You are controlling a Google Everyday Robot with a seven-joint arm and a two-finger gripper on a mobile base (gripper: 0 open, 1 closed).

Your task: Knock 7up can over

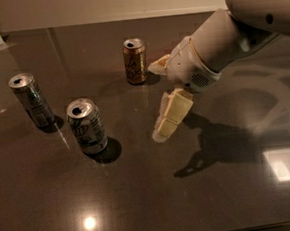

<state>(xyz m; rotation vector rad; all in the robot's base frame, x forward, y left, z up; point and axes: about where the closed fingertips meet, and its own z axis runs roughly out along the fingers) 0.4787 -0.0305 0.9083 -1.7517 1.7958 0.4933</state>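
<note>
The 7up can (87, 126) stands upright on the dark table, left of centre; it is pale silvery-green with dark green marks and a silver top. My gripper (158, 97) hangs above the table to the right of the can, about a can's height away from it and not touching it. It is open and empty. One cream finger (171, 114) points down toward the table, and the other (158, 65) sticks out near the brown can.
A darker grey-silver can (32, 100) stands upright at the left. A brown-orange can (134, 61) stands upright further back, just left of the gripper's upper finger. The white arm (238, 27) comes in from the upper right. The table's front edge runs along the bottom.
</note>
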